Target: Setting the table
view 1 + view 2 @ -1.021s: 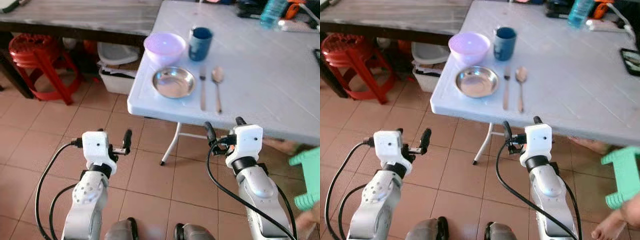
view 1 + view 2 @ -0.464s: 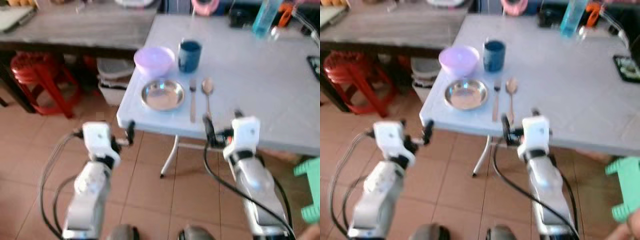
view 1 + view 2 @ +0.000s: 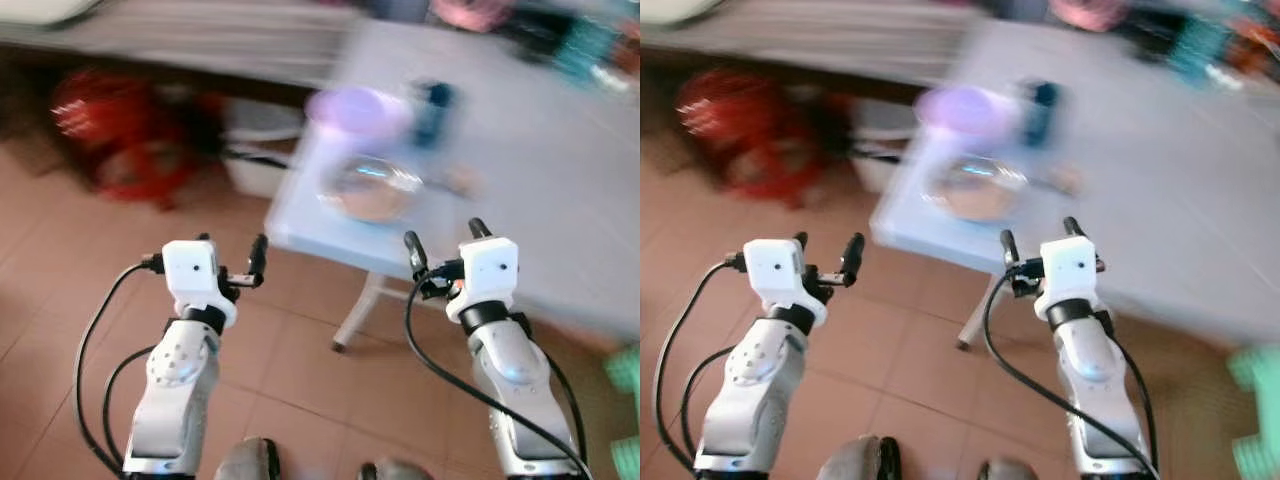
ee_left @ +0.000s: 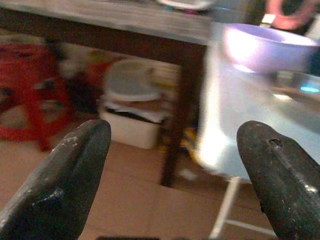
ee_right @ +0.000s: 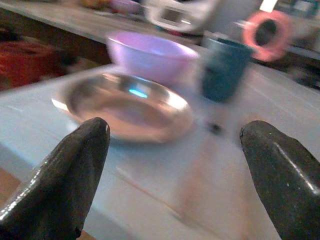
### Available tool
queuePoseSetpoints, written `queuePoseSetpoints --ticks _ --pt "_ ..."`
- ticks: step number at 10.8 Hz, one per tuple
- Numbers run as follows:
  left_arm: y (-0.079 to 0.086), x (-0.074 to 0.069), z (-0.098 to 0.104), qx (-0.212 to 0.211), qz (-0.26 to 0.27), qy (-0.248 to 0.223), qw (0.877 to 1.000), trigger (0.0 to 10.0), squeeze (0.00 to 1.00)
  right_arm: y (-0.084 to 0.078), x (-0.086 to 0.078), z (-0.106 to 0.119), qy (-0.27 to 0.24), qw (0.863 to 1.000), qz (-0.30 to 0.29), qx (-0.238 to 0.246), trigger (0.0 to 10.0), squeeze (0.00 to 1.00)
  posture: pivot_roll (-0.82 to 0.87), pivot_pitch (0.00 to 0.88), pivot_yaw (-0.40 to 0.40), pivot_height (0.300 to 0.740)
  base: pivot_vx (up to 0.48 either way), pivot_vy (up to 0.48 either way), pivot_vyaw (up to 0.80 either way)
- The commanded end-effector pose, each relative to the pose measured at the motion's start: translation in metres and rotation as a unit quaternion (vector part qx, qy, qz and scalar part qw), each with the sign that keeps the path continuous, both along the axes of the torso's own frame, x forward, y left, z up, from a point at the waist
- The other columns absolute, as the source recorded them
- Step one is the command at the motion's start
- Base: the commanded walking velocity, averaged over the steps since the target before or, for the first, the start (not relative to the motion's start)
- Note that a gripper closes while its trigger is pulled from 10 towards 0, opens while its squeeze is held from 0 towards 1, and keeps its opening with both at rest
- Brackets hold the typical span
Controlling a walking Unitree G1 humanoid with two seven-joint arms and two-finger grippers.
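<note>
The picture is blurred by motion. On the white table's (image 3: 530, 200) near left corner stand a purple bowl (image 3: 358, 108), a shiny metal plate (image 3: 372, 190) in front of it and a dark blue mug (image 3: 432, 105) to the bowl's right. A smear right of the plate is the cutlery (image 3: 460, 182). My left gripper (image 3: 232, 250) hangs open and empty over the floor, left of the corner. My right gripper (image 3: 445, 240) is open and empty at the table's front edge; in its wrist view the plate (image 5: 127, 107), bowl (image 5: 150, 55) and mug (image 5: 225, 70) lie just ahead.
A dark wooden table (image 3: 200, 40) stands at the back left, with a red stool (image 3: 110, 130) and a white lidded bin (image 3: 260, 150) beneath it. A green stool (image 3: 625, 400) sits at the right edge. Tiled floor lies below both arms.
The whole picture has shifted and blurred, so the camera is moving. Both grippers stay open and empty, held at about the same height before the table's edge.
</note>
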State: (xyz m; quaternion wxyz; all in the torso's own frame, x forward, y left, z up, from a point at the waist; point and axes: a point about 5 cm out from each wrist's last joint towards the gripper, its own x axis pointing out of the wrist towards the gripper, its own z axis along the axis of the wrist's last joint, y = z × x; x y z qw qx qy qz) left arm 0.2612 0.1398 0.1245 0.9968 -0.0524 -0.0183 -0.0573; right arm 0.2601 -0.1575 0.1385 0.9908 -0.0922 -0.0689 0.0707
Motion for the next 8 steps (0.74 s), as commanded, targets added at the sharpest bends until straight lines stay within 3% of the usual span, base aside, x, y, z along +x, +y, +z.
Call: queuePoseSetpoints --ticks 1,2,7,8 --pt "0.004 0.001 -0.001 0.002 0.008 0.004 1.000 10.0 0.00 0.006 0.000 0.006 -0.013 1.000 0.013 0.000 10.0 0.00 -0.09 0.192 0.029 0.740 0.266 0.000 0.80" --pt "0.004 0.004 0.002 0.001 0.008 -0.001 1.000 10.0 0.00 0.006 0.001 0.009 -0.018 1.000 0.012 0.001 10.0 0.00 -0.08 0.187 0.030 0.740 0.255 0.000 0.79" --pt "-0.009 -0.006 0.000 0.003 -0.043 -0.001 0.999 10.0 0.00 -0.020 0.003 -0.001 0.007 0.994 -0.105 -0.023 10.0 0.00 -0.08 0.192 0.026 0.740 0.000 0.000 0.00" --pt "-0.006 -0.006 -0.002 0.009 -0.035 0.002 0.999 10.0 0.00 -0.023 0.005 -0.002 0.011 0.992 -0.125 0.006 10.0 0.00 -0.08 0.195 0.024 0.740 0.000 0.000 0.00"
